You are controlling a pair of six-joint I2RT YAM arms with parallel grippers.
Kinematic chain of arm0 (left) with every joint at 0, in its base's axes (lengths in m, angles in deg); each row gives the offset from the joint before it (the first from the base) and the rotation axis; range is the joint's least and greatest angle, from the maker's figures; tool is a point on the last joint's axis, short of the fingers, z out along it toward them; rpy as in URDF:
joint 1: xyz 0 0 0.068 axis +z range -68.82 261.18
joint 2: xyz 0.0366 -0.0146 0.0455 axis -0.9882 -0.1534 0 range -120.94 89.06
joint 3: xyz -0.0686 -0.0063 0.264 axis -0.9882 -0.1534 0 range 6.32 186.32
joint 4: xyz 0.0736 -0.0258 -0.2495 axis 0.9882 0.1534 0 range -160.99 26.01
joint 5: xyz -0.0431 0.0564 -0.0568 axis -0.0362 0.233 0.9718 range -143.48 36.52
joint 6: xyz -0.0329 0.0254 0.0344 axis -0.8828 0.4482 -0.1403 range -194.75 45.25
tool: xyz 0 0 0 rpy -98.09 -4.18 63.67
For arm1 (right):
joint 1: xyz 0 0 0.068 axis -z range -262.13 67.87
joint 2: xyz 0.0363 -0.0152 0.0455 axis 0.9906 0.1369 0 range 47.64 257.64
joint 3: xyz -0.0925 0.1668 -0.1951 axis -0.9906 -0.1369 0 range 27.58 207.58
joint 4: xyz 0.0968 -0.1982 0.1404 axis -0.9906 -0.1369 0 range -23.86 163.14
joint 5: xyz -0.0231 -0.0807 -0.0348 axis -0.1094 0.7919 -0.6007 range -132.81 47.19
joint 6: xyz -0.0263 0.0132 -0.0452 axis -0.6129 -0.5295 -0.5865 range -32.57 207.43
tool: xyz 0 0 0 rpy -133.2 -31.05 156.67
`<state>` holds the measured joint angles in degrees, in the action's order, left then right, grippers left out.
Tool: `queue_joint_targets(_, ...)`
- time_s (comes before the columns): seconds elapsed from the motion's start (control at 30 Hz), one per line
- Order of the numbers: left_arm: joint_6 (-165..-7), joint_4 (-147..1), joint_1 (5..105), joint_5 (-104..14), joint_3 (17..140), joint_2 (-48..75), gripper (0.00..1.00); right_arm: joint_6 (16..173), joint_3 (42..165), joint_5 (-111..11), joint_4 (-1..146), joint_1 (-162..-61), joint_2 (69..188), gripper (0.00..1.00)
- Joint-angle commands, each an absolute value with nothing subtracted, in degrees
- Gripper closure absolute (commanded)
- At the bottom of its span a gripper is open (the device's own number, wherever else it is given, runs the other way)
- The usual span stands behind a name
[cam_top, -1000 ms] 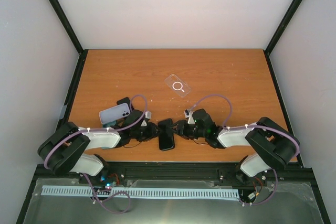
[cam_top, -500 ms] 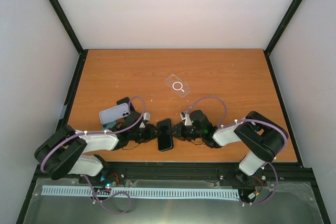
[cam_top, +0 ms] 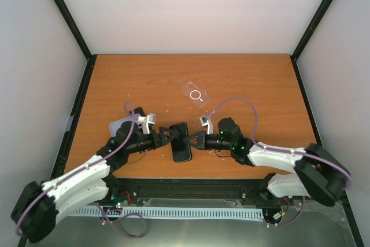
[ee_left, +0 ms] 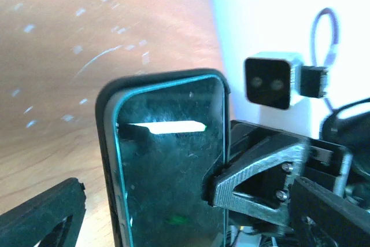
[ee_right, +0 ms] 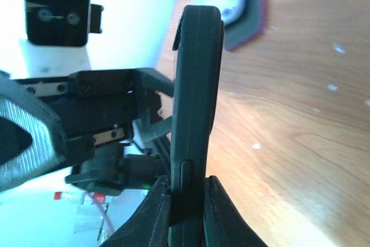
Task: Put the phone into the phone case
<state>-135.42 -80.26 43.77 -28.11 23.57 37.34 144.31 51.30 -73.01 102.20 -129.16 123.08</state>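
- Phone: black, screen up, on the near side of the clear piece & a touch to its left, already in its black case. Can't tell if it's resting on the table or just off it.
- R gripper: pinching the phone by one long edge, a finger on the front & one on the back. Only a thin strip is held, so I'd guess it could pivot.
- L gripper: claw spread wide, on the phone's side turned away from the clear piece. Phone sits in the gap; no contact I can see.
- Clear piece w/ a ring mark: not the case in use, lying flat, nothing in it. Which face is up, can't tell.
- Step in hand, as I read it: R has sole hold; the phone has to be pressed fully into the case.
- To do it well:
  - get L's fingers clear of the phone before R moves
  - go slow & keep the phone level, given the edge pinch
  - keep the phone lined up w/ the case
  - seat one end first, then press the rest down
  - L could steady the case so it doesn't shift
- Lilac handset (phone or case, unsure) lies further left of the case, prob. out of the way.
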Motion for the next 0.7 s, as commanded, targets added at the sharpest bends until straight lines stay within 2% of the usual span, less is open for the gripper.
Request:
queue_joint_targets(0.0,-132.56,-76.30,45.05,-24.83,25.60,48.76,0.02,139.11,52.72,-78.30,101.69,-129.59,113.79,0.95)
queue_joint_targets(0.17,-132.04,-77.55,45.19,-21.14,27.78,56.42,0.01,140.11,53.13,-82.81,101.94,-129.59,105.97,0.94)
queue_joint_targets(0.3,-137.98,-89.96,45.15,-15.76,24.35,58.47,0.05,144.60,53.87,-88.42,107.36,-129.65,106.09,0.94)
queue_joint_targets(0.4,-142.33,-99.24,45.14,-14.32,21.08,58.80,0.19,149.08,52.92,-90.53,114.09,-129.68,106.69,0.94)
queue_joint_targets(0.53,-145.31,-105.43,45.14,-14.87,18.10,59.04,0.46,150.34,52.67,-90.88,115.15,-129.76,106.14,0.94)
queue_joint_targets(0.67,-145.71,-107.31,45.15,-15.04,17.45,58.21,0.57,150.41,52.26,-91.21,115.10,-129.86,105.40,0.94)
